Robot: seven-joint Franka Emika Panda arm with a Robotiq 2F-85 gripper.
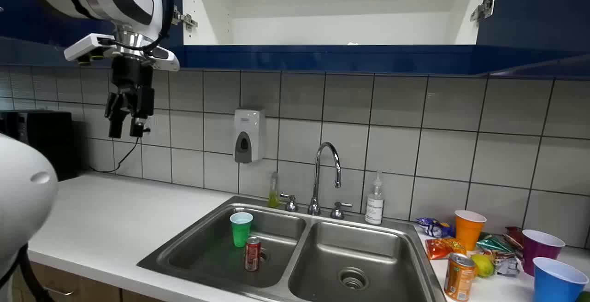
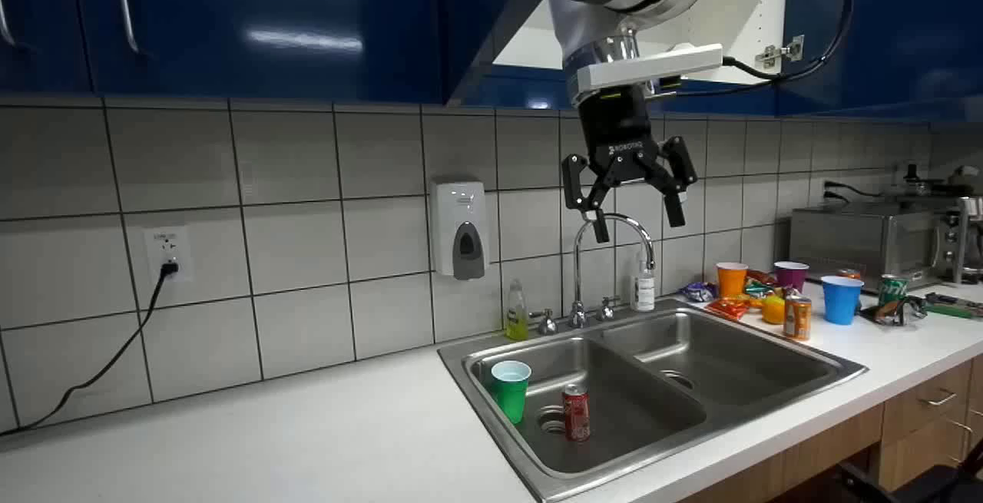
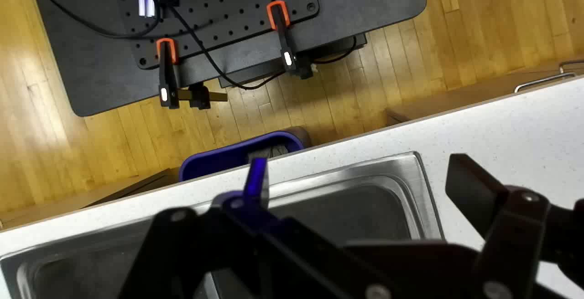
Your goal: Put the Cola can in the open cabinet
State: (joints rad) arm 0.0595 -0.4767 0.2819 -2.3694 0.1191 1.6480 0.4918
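The Cola can [image 1: 252, 254] [image 2: 576, 413], small and red, stands upright in a sink basin beside a green cup [image 1: 241, 230] [image 2: 511, 392] in both exterior views. The open cabinet [image 1: 329, 57] hangs on the wall above the sink, white inside with a dark blue lower edge. It is partly hidden behind the arm in an exterior view [image 2: 511, 92]. My gripper [image 1: 126, 129] [image 2: 638, 223] points down with its fingers spread and nothing between them. It is high above the counter, below the cabinet's level and well apart from the can. The can does not show in the wrist view [image 3: 358, 185].
A tall faucet [image 1: 318, 177] and two bottles stand behind the double sink [image 1: 295, 272]. A soap dispenser [image 1: 249, 136] hangs on the tiles. Cups, snack bags and an orange can [image 1: 459, 276] stand beside the sink. A cabinet door [image 1: 537, 20] is swung open. A bin [image 3: 237, 153] stands by the counter.
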